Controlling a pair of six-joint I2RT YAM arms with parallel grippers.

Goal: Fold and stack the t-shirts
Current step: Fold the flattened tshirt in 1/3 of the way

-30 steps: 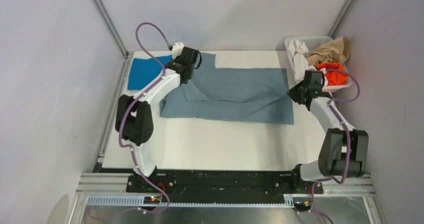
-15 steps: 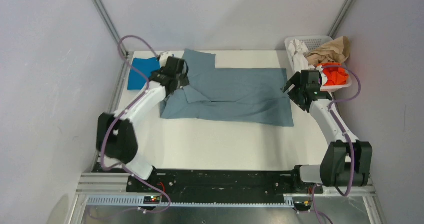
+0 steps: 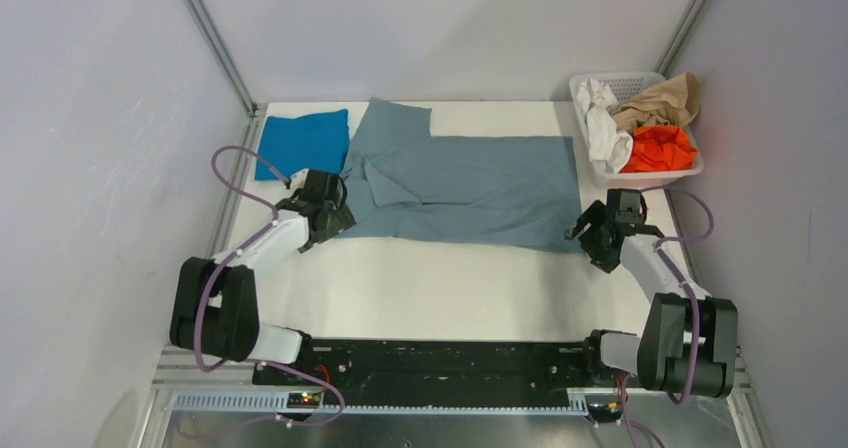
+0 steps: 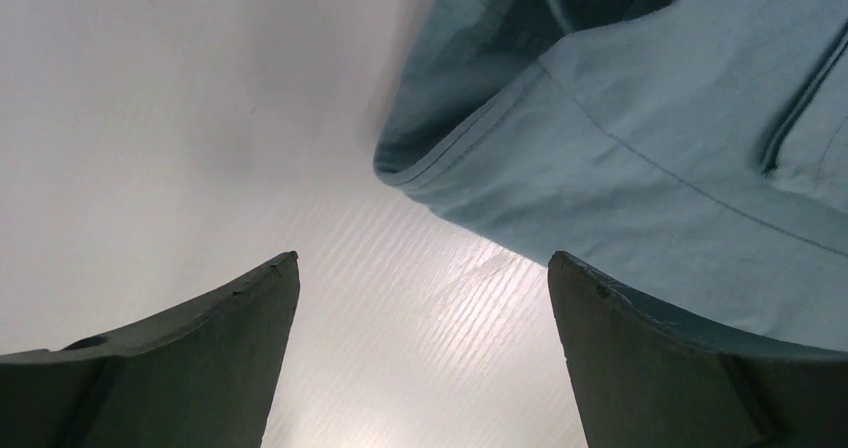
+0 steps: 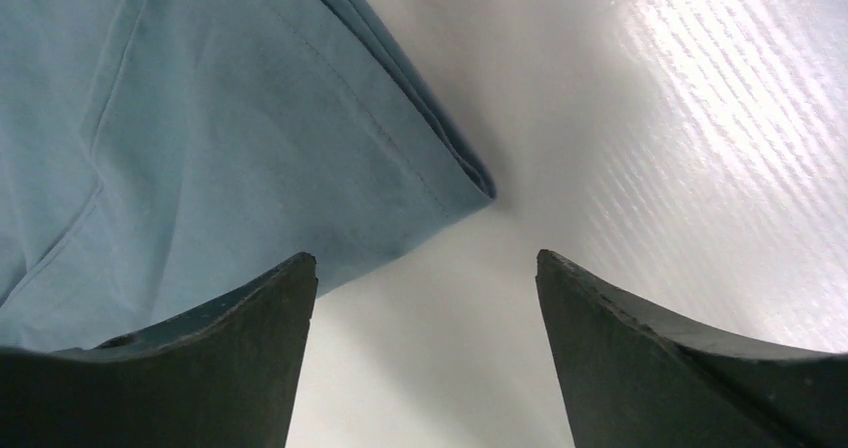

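A large dusty grey-blue t-shirt (image 3: 470,188) lies folded lengthwise across the back half of the white table, one sleeve flap pointing to the far edge. A brighter blue t-shirt (image 3: 300,143) rests folded at the back left. My left gripper (image 3: 335,220) hovers open at the grey-blue shirt's near left corner (image 4: 440,158), nothing between its fingers (image 4: 225,353). My right gripper (image 3: 585,236) is open by the near right corner (image 5: 470,183), also empty.
A white basket (image 3: 690,176) at the back right holds white, tan and orange clothes. Bare white tabletop (image 3: 440,288) stretches between the shirt and the arm bases. Metal frame posts rise at the back corners.
Both grippers let go of the grey-blue shirt's sides and opened. Both arms drew back toward me, down to the shirt's near corners. The shirt's left sleeve flap now lies flat.
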